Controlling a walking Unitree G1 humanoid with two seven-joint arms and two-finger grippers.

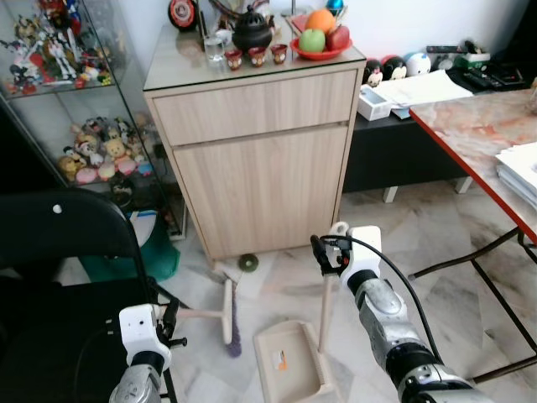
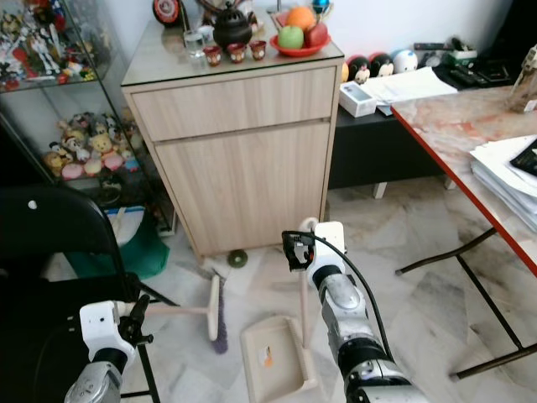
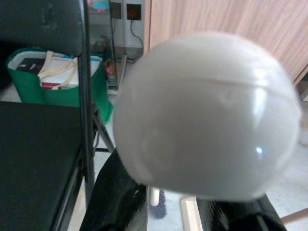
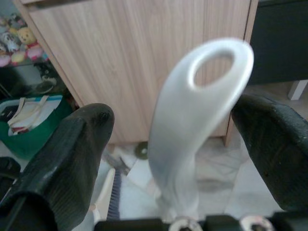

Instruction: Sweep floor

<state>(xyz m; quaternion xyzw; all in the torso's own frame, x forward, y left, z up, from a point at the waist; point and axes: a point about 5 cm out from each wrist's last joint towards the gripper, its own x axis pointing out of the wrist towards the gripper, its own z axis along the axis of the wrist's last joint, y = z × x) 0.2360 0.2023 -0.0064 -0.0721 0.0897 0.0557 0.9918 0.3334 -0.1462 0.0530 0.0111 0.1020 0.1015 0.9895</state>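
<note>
While right pincer [image 1: 329, 252] is open around dustpan handle [image 4: 197, 120] | left pincer [image 1: 170, 323] grips broom handle [image 1: 200, 315] | dustpan [image 1: 289, 361] on floor

The right gripper [image 1: 323, 252] is open around the upright dustpan [image 1: 289, 363] handle, while the left gripper [image 1: 172, 323] is gripping the broom [image 1: 226, 317] with its head on the floor [image 1: 436, 243].

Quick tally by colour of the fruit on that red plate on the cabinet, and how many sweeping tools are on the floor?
Orange fruit: 1
Green fruit: 1
Red fruit: 1
Broom: 1
Dustpan: 1
Total: 5
</note>
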